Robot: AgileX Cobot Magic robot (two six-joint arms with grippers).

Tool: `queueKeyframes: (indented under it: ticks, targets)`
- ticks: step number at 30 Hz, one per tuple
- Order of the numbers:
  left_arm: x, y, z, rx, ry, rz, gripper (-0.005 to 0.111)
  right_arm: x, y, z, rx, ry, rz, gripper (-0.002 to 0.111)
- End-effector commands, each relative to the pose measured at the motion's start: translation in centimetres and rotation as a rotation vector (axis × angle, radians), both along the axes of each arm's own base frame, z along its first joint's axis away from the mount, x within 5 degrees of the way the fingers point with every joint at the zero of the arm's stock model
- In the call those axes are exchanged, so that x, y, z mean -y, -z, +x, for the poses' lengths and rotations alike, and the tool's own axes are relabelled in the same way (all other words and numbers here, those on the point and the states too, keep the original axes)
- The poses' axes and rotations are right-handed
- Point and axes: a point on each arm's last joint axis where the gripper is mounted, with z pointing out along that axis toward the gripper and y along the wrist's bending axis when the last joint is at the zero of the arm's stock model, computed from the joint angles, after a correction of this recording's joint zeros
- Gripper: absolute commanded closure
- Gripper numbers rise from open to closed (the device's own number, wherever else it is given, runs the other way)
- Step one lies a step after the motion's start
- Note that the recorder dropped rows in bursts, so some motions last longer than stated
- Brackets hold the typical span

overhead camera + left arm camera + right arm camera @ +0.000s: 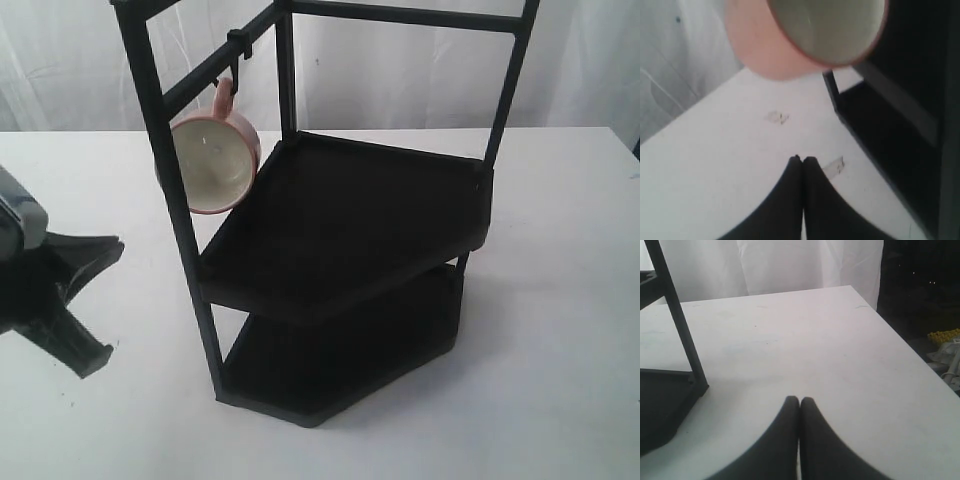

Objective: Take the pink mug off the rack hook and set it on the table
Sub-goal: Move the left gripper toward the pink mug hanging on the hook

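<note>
The pink mug (212, 160) hangs by its handle from the small black rack hook (229, 86), clipped to the rack's (180, 210) slanted top bar. Its cream inside faces the exterior camera. In the left wrist view the mug (765, 50) hangs above and ahead of my left gripper (803, 159), which is shut on nothing and sits low over the white table (715, 165). The left arm's dark end (55, 290) shows at the left edge of the exterior view, apart from the rack. My right gripper (800, 399) is shut and empty over the table (805, 345).
The rack's two black shelves (350, 215) stand right of the mug. A rack post (677, 315) and the lower shelf corner (660, 405) lie beside the right gripper. The table edge (910, 350) drops off close by. White curtains hang behind.
</note>
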Motion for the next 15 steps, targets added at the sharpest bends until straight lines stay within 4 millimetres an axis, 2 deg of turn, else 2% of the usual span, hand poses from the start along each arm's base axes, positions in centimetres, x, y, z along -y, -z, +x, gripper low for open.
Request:
queueKeyframes:
  ticks: [1,5,9,11,15]
  targets:
    - [0.1,-1.6,0.4,0.097,-0.03,-0.167,0.107,0.1,0.0,0.0,0.008,0.011,-0.005,0.108]
    - [-0.7,-2.9,0.8,0.198,-0.136,-0.292,0.107,0.1,0.0,0.0,0.008,0.011,-0.005,0.108]
    - [-0.5,-3.3,0.8,0.226,-0.12,-0.344,0.107,0.1,0.0,0.0,0.008,0.011,-0.005,0.108]
    - [-0.5,-4.4,0.7,0.335,-0.092,-0.39,0.107,0.1,0.0,0.0,0.008,0.011,-0.005,0.108]
    - [-0.3,-4.8,1.0,0.312,-0.084,-0.363,0.107,0.1,0.0,0.0,0.008,0.011,-0.005,0.108]
